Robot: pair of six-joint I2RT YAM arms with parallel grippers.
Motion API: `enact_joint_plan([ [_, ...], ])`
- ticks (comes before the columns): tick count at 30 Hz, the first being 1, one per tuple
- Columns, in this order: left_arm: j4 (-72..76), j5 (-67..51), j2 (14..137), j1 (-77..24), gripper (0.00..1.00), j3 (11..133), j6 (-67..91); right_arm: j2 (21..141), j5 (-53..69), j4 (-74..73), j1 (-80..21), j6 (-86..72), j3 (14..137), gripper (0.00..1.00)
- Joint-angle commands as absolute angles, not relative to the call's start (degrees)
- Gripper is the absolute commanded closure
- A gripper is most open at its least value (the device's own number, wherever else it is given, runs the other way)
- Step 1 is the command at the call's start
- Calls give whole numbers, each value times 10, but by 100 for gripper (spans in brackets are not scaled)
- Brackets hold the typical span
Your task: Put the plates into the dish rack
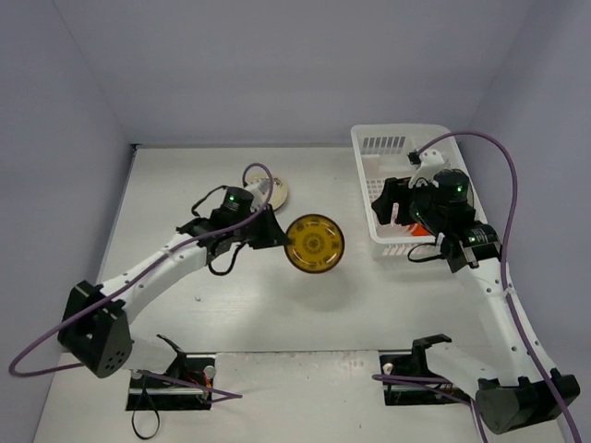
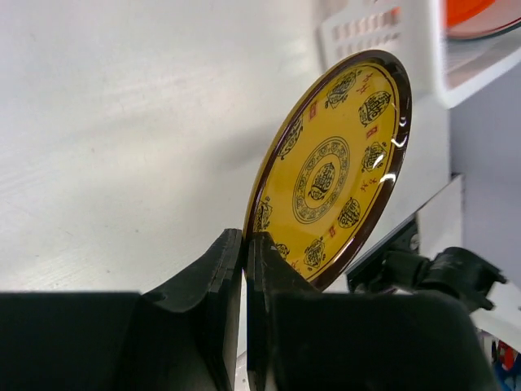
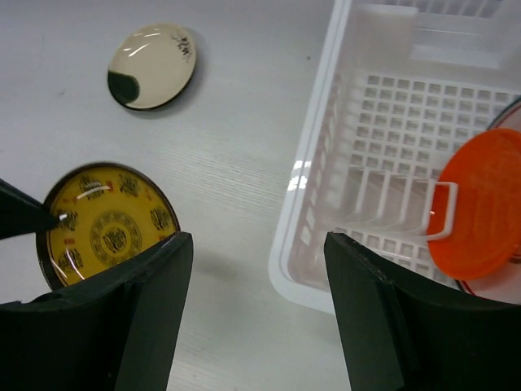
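1. Left claw (image 2: 244,244) is pinched tight on the rim of a dark yellow-brown round plate with black patterns (image 2: 330,171). The plate juts out ahead of the fingertips, tilted on edge.
2. Off to the far side of this claw, near its wrist, a cream round plate with a dark patch (image 1: 277,192) lies flat on the white table (image 1: 175,185), apart from the held plate.
3. Right claw (image 3: 256,244) has its fingers spread wide with nothing between them, above the side wall of the white plastic slotted dish rack (image 3: 326,122).
4. To the right of this claw, inside the rack, a solid red-orange round plate (image 3: 480,212) sits behind a white divider loop.
5. The yellow-brown plate is to the left of the right claw, between the two claws.
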State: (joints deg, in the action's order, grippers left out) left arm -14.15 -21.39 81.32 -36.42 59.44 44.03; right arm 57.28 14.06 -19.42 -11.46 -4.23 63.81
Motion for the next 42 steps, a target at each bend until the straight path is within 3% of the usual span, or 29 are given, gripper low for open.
enact_joint_plan([
  [1, -127, -247, 740, -332, 100, 612, 420, 590, 214, -121, -129, -76, 631, 33],
  [13, -87, -276, 682, -295, 100, 636, 421, 680, 274, -56, -218, -125, 645, 37],
  [20, -74, -277, 679, -293, 100, 648, 422, 712, 289, -33, -229, -130, 649, 45],
  [21, -72, -278, 680, -293, 100, 649, 423, 715, 291, -34, -230, -129, 650, 49],
  [22, -72, -280, 681, -293, 100, 650, 422, 717, 292, -33, -229, -128, 650, 61],
  [27, -62, -279, 688, -290, 100, 652, 425, 723, 308, -19, -231, -124, 655, 96],
  [31, -65, -275, 700, -287, 100, 657, 425, 724, 305, -24, -230, -104, 665, 100],
  [32, -73, -266, 707, -285, 79, 658, 423, 722, 291, -31, -230, -87, 672, 100],
  [33, -73, -265, 707, -285, 79, 658, 419, 722, 291, -31, -230, -87, 672, 100],
  [34, -79, -258, 709, -284, 53, 660, 416, 719, 262, -43, -230, -78, 683, 100],
  [35, -97, -241, 710, -282, 46, 661, 411, 717, 242, -52, -230, -56, 690, 100],
  [38, -139, -201, 712, -266, 30, 664, 396, 711, 150, -89, -229, -6, 727, 100],
  [42, -205, -140, 715, -243, 25, 667, 382, 705, 6, -124, -229, 69, 776, 100],
])
